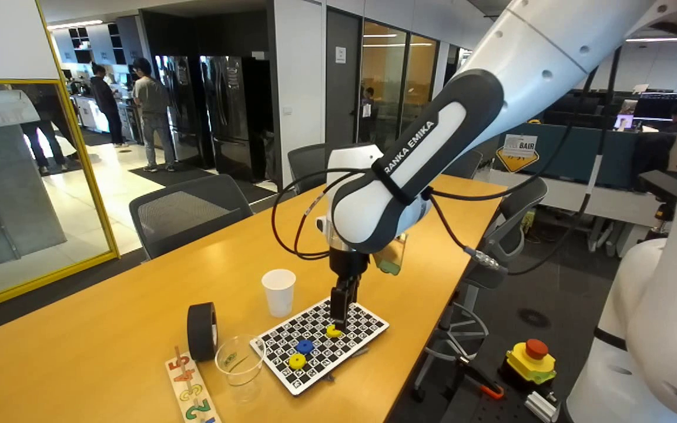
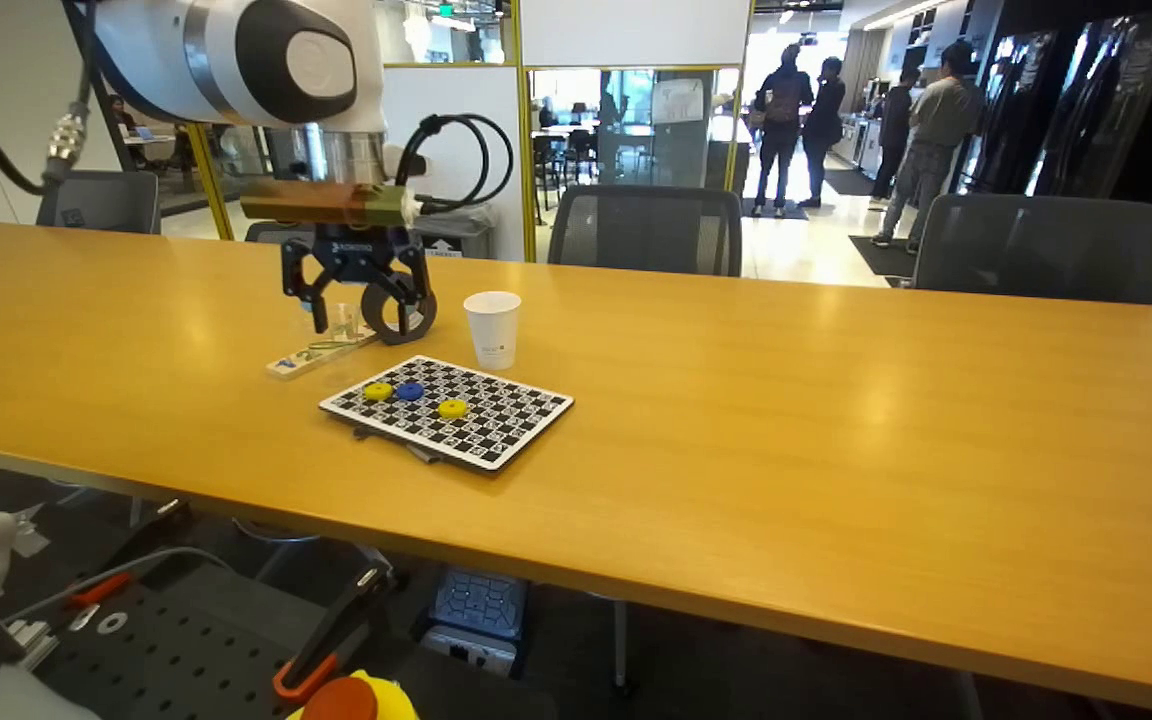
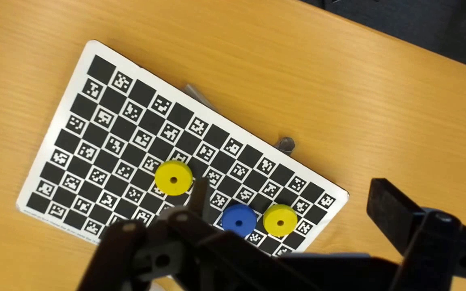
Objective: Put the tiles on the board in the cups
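Two yellow tiles (image 3: 173,169) (image 3: 280,212) and a blue tile (image 3: 239,214) lie flat on the checkered board (image 3: 107,149). The tiles are round with a small centre hole. In both exterior views the white cup (image 1: 280,294) (image 2: 493,330) stands upright beside the board's far edge. The clear cup (image 1: 241,370) stands by the board's corner near the blue and yellow pair. My gripper (image 2: 361,322) is open and empty, above table height, pointing down. In the wrist view its fingers (image 3: 289,188) are wide apart, with the blue tile and a yellow tile showing between them.
A dark ring-shaped roll (image 1: 202,331) stands on edge near the clear cup. A wooden number strip (image 1: 188,385) lies beside the clear cup. Grey bits stick out from under the board. The table's near edge (image 2: 636,595) runs in front of the board.
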Robot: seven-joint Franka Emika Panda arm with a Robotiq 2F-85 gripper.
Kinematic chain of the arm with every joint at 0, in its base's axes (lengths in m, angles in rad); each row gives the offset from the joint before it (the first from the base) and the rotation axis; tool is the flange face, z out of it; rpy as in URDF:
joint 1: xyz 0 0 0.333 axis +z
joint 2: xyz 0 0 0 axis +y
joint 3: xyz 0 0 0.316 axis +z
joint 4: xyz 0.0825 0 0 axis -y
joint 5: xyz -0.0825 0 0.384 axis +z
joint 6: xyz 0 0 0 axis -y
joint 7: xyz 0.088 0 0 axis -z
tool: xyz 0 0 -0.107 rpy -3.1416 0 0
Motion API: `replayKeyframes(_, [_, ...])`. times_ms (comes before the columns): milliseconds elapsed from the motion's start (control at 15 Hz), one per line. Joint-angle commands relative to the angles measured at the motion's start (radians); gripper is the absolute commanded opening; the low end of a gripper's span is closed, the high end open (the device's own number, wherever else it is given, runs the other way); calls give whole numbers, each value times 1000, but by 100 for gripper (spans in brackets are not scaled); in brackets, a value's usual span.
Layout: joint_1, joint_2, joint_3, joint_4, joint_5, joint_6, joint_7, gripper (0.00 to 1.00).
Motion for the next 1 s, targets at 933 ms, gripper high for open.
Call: replayKeyframes(933, [-132,446,37,289,-18,79,3,100])
